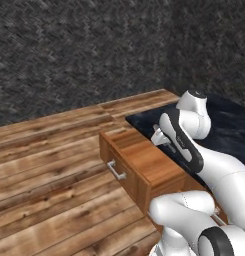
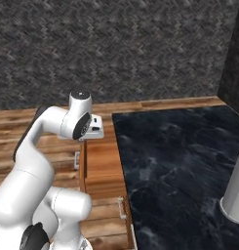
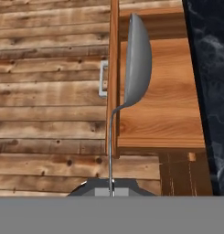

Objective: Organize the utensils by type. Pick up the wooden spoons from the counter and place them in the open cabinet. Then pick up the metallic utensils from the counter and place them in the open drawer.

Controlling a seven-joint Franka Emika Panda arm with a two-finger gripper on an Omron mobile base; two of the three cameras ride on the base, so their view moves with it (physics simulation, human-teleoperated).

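My gripper is shut on the thin handle of the silver metal spoon. In the hand view the spoon points away from the hand, its bowl on edge over the front part of the open drawer. The drawer is pulled out from under the black counter, and its silver bar handle faces the wooden floor. In the base views the gripper hovers just above the drawer, beside the counter edge.
A grey cylindrical container stands on the counter at the right edge of the right base view. Wooden plank floor spreads out in front of the drawer. A dark patterned wall closes the back.
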